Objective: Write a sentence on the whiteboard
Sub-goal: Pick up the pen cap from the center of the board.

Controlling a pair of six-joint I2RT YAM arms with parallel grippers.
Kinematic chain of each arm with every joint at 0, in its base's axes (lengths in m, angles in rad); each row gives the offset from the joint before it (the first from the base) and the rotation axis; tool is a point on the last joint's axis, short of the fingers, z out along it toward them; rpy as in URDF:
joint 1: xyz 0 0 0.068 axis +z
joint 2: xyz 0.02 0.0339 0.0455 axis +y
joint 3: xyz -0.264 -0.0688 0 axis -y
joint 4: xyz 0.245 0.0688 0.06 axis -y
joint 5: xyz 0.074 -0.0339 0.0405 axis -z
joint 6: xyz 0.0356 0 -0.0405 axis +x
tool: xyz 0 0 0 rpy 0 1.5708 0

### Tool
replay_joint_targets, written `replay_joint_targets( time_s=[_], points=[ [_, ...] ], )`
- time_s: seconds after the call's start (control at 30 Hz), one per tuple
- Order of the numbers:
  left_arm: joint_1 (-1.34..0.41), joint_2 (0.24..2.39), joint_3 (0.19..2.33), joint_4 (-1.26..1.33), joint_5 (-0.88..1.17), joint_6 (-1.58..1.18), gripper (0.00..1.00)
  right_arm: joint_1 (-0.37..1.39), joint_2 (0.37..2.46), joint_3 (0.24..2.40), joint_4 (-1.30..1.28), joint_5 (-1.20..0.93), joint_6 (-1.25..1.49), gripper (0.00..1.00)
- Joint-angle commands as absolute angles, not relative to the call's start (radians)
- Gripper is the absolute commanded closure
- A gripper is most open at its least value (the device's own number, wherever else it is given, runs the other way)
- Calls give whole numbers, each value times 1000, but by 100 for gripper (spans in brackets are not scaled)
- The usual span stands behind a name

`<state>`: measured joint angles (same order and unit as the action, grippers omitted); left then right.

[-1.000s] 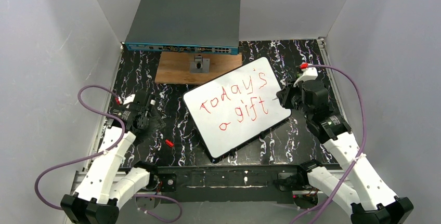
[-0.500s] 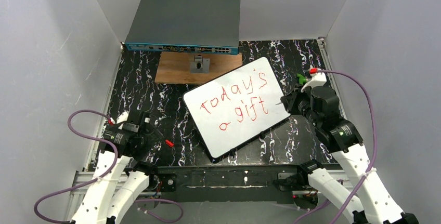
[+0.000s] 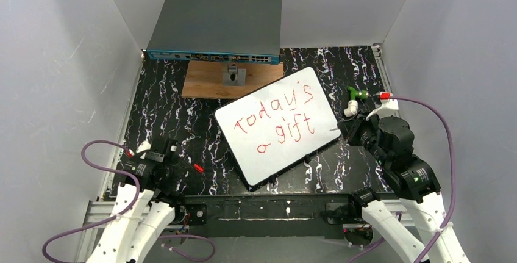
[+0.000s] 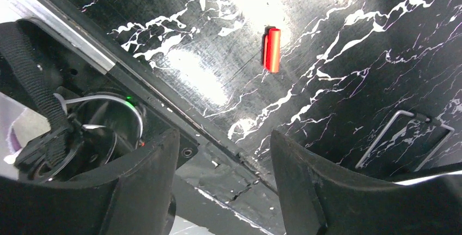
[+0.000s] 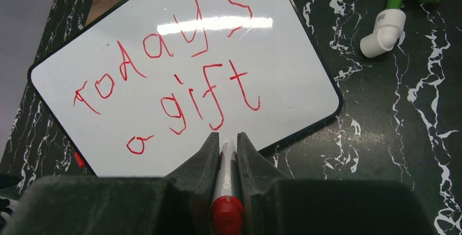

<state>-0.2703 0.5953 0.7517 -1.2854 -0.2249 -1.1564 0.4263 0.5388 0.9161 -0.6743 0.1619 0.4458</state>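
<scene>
Clamping a white, red-ended marker [image 5: 225,178] in the right gripper [image 5: 225,139], tip facing the large white whiteboard [image 3: 268,153] lying just left on the black marbled worktop [image 3: 177,122], long axis near-left to far-right. Holding the left gripper [image 4: 223,153] part-open, empty, well apart.

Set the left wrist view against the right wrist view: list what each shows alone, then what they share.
Left wrist only: the left gripper, jaws apart and empty, a red cap in plain sight, and the base rail. Right wrist only: the whiteboard reading "today's gift" in red, the marker clamped in the right gripper, and a white-and-green pipe fitting. Both: the black marbled table; a red sliver past the board's left edge in the right wrist view may be that cap.
</scene>
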Motion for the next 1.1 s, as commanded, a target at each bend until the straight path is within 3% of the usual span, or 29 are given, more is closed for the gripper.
replay_joint_targets(
  time_s=[0.0, 0.23, 0.53, 0.7, 1.07],
  points=[
    [-265, 589, 688, -1311, -204, -1216, 40, 423, 520, 955, -707, 183, 455, 99],
    [-265, 646, 584, -1239, -183, -1332, 42, 424, 517, 961, -715, 181, 453, 99],
    [-265, 734, 473, -1035, -112, -1374, 55, 423, 546, 962, -708, 175, 441, 99],
    [-266, 868, 533, -990, -149, -1305, 52, 424, 559, 958, -697, 176, 439, 99],
    [-266, 973, 566, -872, -138, -1251, 56, 424, 568, 945, -680, 191, 421, 99]
  ],
)
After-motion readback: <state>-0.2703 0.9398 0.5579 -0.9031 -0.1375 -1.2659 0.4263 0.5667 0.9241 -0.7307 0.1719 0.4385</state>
